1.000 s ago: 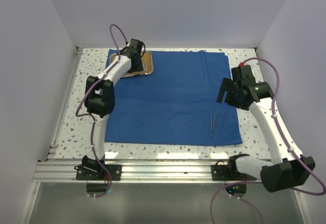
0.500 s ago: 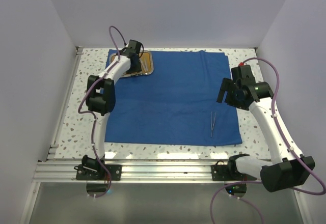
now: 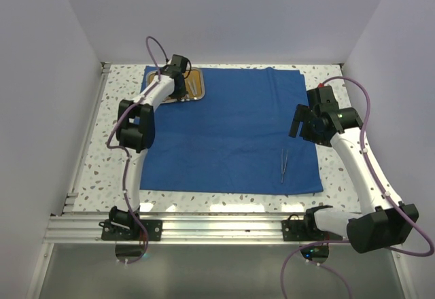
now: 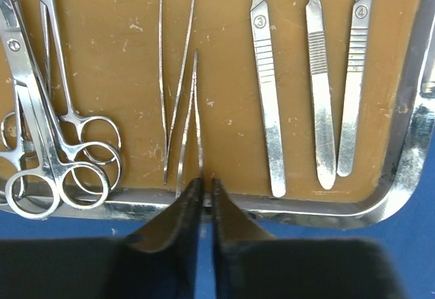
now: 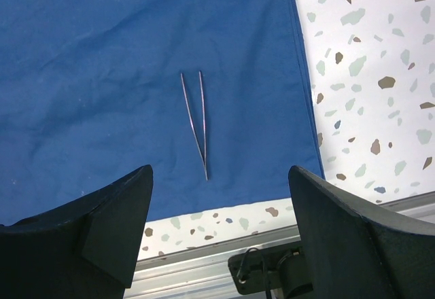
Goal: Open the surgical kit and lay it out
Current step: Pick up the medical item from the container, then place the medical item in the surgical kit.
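The royal-blue cloth wrap (image 3: pixel 231 129) is spread flat over the speckled table (image 3: pixel 102 170), and the steel tray (image 3: pixel 198 85) with its orange-brown base is set on the cloth's far left corner. In the left wrist view the tray's contents are seen laid side by side: ring-handled forceps (image 4: pixel 41 129) bunched at the left, two tweezers (image 4: pixel 178 95) in the middle, and three scalpel handles (image 4: pixel 268 102) at the right. A "3" is stamped on the leftmost handle and a "4" on the rightmost; nothing can be read on the middle one. The left gripper (image 4: pixel 206 189) is placed at the tray's near rim, its fingers drawn to a narrow slit with the near end of one tweezer leg running into it; whether that leg is actually pinched cannot be told. A third pair of tweezers (image 5: pixel 197 126) is laid alone on the cloth, close to its near right corner. The right gripper (image 5: pixel 219 177) is held above that pair, jaws spread wide and holding nothing
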Controlling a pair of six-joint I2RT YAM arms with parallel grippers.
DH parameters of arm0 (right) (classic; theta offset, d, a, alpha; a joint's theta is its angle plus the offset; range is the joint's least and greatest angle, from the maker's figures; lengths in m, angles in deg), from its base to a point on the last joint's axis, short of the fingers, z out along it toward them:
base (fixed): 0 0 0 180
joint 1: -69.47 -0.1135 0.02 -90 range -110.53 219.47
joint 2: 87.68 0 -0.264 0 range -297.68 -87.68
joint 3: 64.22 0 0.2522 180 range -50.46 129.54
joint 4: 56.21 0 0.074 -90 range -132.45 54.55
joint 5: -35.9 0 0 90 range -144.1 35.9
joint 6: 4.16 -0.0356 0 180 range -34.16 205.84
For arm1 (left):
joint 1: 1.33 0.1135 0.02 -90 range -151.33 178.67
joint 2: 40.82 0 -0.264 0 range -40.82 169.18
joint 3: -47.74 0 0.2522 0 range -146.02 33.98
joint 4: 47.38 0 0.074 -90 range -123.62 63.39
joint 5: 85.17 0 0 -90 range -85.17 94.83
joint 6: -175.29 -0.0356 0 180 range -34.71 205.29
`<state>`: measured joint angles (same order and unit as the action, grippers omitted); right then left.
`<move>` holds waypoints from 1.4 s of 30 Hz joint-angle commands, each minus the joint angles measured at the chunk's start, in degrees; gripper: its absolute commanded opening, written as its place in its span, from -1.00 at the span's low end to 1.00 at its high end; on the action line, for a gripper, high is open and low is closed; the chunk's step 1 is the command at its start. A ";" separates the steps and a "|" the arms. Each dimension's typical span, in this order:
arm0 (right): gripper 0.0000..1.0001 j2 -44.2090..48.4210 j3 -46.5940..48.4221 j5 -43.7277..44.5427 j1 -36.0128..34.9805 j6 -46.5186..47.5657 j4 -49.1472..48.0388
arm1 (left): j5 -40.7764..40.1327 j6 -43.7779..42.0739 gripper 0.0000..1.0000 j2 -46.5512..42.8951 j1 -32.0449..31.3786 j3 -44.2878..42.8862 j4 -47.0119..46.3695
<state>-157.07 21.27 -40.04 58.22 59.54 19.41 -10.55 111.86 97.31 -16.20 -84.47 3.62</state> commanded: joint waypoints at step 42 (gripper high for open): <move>0.80 23.77 5.71 -2.88 -1.06 -0.24 11.44 | 44.17 9.29 -1.00 -30.54 -39.09 19.76 11.80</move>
<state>-133.73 26.58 -40.15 57.67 57.90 30.12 22.59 118.78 72.83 -54.08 -62.79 13.32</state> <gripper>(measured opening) 0.899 0.008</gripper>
